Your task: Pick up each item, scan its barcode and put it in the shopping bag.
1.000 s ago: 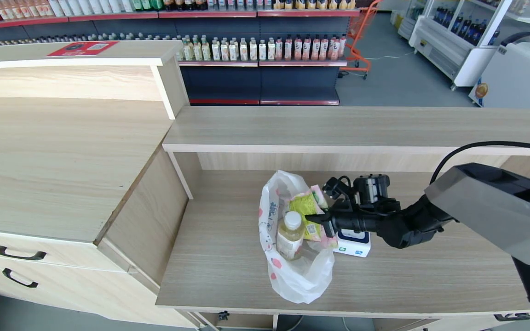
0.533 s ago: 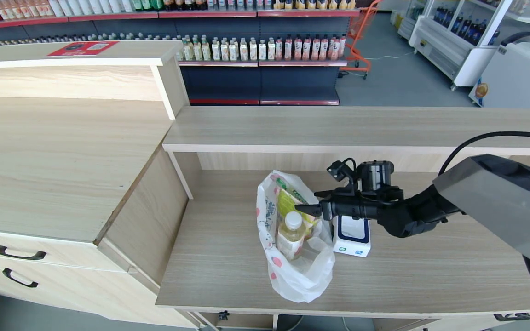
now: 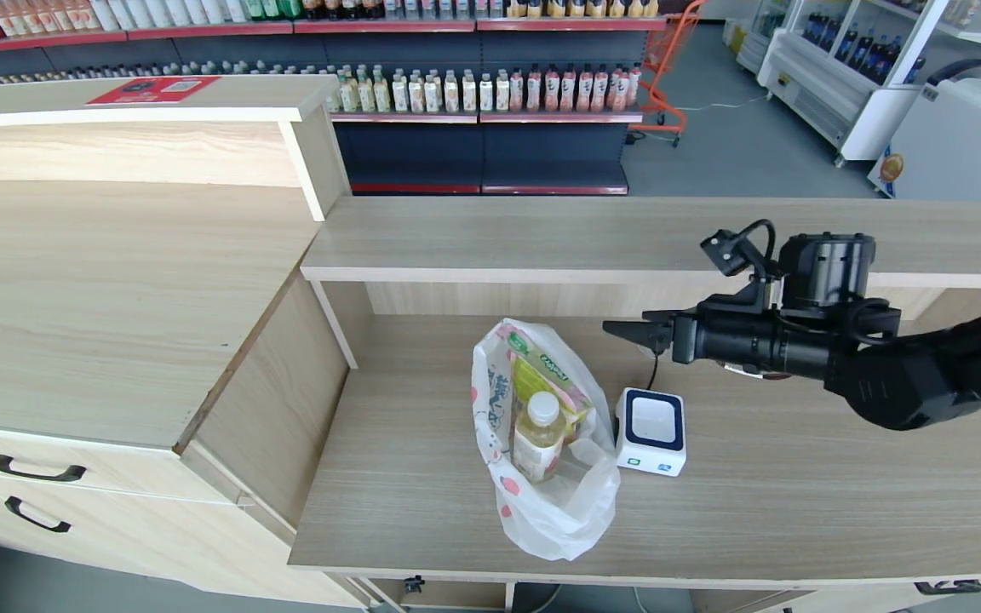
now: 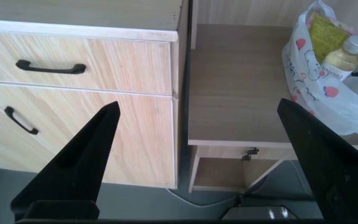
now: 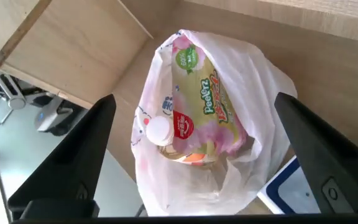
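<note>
Drawers (image 4: 73,93) with black handles are facing your left pincer (image 4: 197,104), which is hanging low off the desk's (image 3: 797,511) near left corner, fingers spread wide and gripping nothing.

On the desk, close to its front edge, the shopping bag (image 3: 542,502) is standing with its mouth gaping upward. You are looking at white plastic with pink prints. Inside it, a bottle (image 3: 537,434) with a white cap and pale yellow drink is standing upright, and a green and pink snack packet (image 3: 546,375) is leaning just behind it, its top staying below the bag's rim.

Just beside the bag, on your right, the white scanner (image 3: 651,430) with a dark-rimmed window is sitting flat. I cannot tell whether the plastic is touching it. A thin cable is running back from it toward the rear wall.

Your right pincer (image 3: 627,330) is hovering above the desk behind the scanner, pointing across toward the bag. Its wrist camera is showing the fingers wide apart with nothing in them, and the bag's open mouth is lying between them.

Left of the bag, a taller counter block (image 3: 269,409) is walling off that side. A raised ledge (image 3: 627,238) is overhanging the back of the desk.

Farther off, store shelves (image 3: 490,94) are carrying rows of bottles, with an orange cart (image 3: 669,60) and glass-fronted coolers (image 3: 848,68) to the right.
</note>
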`<state>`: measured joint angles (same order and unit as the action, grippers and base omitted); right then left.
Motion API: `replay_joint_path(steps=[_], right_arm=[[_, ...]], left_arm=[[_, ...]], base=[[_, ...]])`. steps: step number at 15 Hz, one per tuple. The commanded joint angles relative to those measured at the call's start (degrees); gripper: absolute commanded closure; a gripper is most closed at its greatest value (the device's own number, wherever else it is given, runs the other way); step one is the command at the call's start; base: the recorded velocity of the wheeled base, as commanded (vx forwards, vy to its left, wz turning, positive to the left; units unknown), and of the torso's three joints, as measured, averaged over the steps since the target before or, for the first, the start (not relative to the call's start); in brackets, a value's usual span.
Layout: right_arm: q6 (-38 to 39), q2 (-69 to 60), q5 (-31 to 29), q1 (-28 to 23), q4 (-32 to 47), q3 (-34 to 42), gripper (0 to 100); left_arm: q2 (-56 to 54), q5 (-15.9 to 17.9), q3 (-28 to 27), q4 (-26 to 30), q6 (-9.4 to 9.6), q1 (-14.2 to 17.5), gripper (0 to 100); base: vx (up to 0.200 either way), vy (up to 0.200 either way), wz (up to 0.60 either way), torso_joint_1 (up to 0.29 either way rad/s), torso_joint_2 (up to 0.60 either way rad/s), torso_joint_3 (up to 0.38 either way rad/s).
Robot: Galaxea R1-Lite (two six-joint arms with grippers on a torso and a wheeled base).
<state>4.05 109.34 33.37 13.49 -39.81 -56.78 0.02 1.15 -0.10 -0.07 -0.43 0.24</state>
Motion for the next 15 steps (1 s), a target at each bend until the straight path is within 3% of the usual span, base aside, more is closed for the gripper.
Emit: replay_joint_path(steps=[1, 3, 6, 9, 11, 15], right_arm=[[1.3, -30.5, -1.0, -8.1, 0.3, 24.8, 0], [0.7, -42.9, -4.0, -13.5, 2.4, 36.0, 0], [1.3, -71.7, -25.4, -12.3, 15.1, 53.1, 0], [-0.4, -93.1, -34.7, -12.6, 31.4, 56.8, 0], [-0.5, -103.6, -36.8, -12.1, 39.8, 56.8, 0], [-3.6, -109.3, -36.0, -13.8, 40.2, 56.6, 0]], left_arm=[[0.0, 0.0, 0.0, 0.0, -0.01, 0.0, 0], [0.0, 0.0, 0.0, 0.0, -0.01, 0.0, 0], [0.0, 0.0, 0.0, 0.0, -0.01, 0.0, 0], [0.0, 0.0, 0.0, 0.0, -0.01, 0.0, 0], [0.0, 0.0, 0.0, 0.0, -0.01, 0.0, 0], [0.0, 0.0, 0.0, 0.0, -0.01, 0.0, 0]], base=[[0.0, 0.0, 0.0, 0.0, 0.0, 0.0], [0.0, 0.0, 0.0, 0.0, 0.0, 0.0], [0.0, 0.0, 0.0, 0.0, 0.0, 0.0], [0.0, 0.0, 0.0, 0.0, 0.0, 0.0], [0.0, 0.0, 0.0, 0.0, 0.0, 0.0], [0.0, 0.0, 0.0, 0.0, 0.0, 0.0]])
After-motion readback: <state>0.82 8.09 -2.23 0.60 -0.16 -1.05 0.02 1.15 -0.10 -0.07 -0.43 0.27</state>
